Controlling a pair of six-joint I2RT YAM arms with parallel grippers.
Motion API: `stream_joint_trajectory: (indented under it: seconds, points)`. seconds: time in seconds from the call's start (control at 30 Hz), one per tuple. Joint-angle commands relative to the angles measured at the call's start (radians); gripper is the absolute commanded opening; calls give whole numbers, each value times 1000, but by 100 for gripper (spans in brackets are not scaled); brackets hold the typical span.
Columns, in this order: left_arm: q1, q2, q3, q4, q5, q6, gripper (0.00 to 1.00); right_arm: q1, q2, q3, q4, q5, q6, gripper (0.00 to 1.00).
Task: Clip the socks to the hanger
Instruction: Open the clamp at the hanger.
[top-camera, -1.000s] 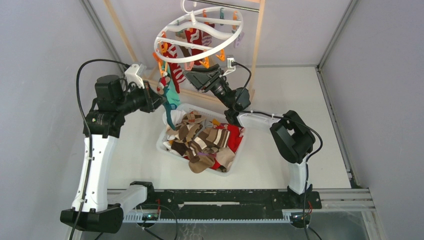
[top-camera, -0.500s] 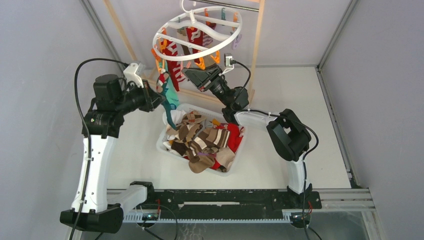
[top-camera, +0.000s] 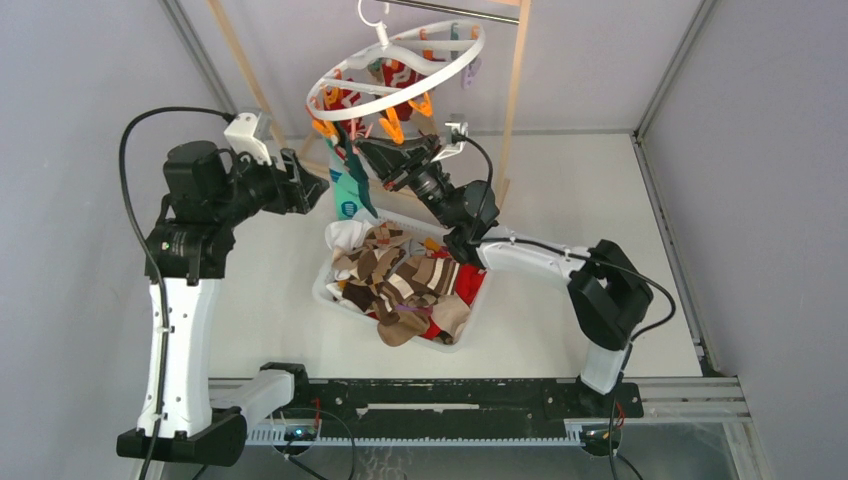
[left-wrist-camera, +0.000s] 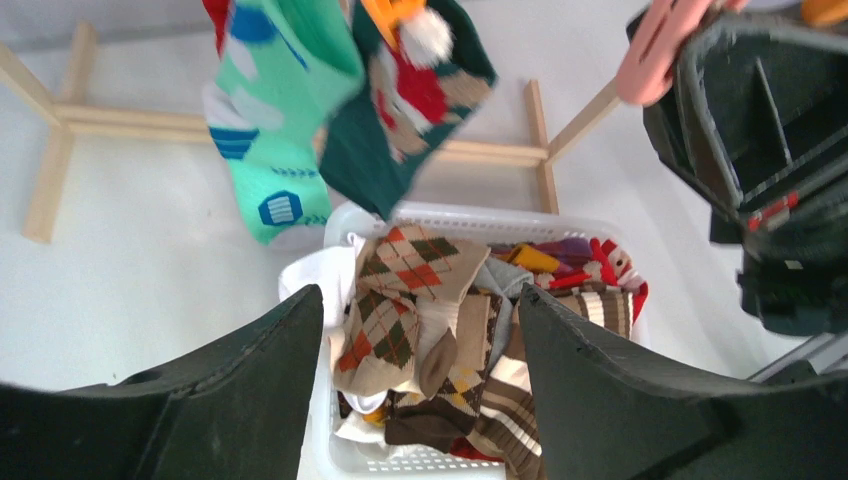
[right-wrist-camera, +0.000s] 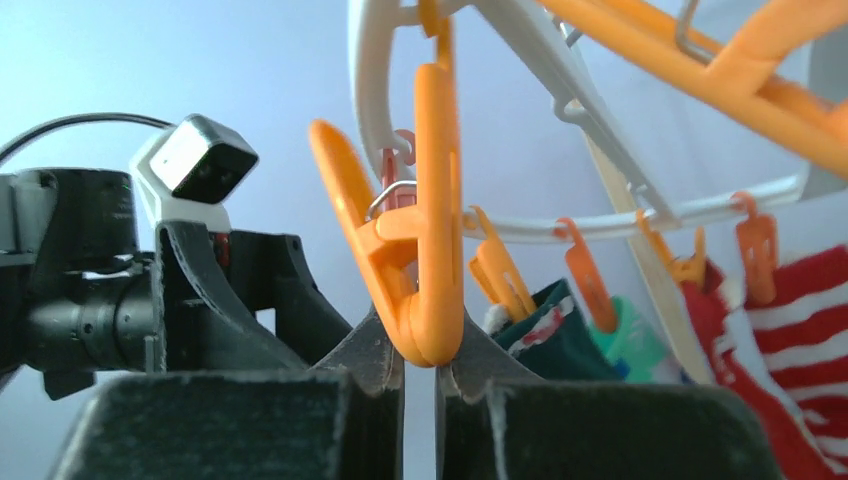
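Note:
The white ring hanger (top-camera: 388, 48) hangs tilted from the wooden frame, with red socks clipped to its pegs. A mint-teal sock (top-camera: 347, 195) (left-wrist-camera: 275, 130) and a dark green sock (top-camera: 364, 192) (left-wrist-camera: 420, 110) hang from pegs at its near-left rim. My left gripper (top-camera: 318, 185) (left-wrist-camera: 420, 340) stands open and empty, just left of the mint sock. My right gripper (top-camera: 368, 152) (right-wrist-camera: 421, 362) is under the rim (right-wrist-camera: 358, 90). It is shut, its fingertips nipping the lower end of an empty orange peg (right-wrist-camera: 425, 230). More socks (top-camera: 400, 280) (left-wrist-camera: 410, 300) lie heaped in the tub.
The white tub (top-camera: 325, 290) (left-wrist-camera: 470, 212) sits mid-table below both grippers. The pale wooden frame (top-camera: 515, 90) (left-wrist-camera: 130, 122) stands behind it, its feet on the table. A pink peg (left-wrist-camera: 665, 40) hangs beside the right wrist. Grey walls close in on both sides.
My left gripper opened and drew back to the left, letting go of the dark green sock, which now hangs from the hanger. My right gripper closed, and the hanger tilted.

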Motion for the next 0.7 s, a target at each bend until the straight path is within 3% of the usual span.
stream_joint_trajectory:
  seconds: [0.0,0.23,0.67]
  points:
    - [1,-6,124,18,54,-32,75,66,-67,49,-121,159,-344,3]
    - [-13,56,237,42,127,-82,75,106,-52,97,-171,219,-494,1]
    - [-93,205,315,134,221,-71,75,116,-46,129,-213,198,-555,0]
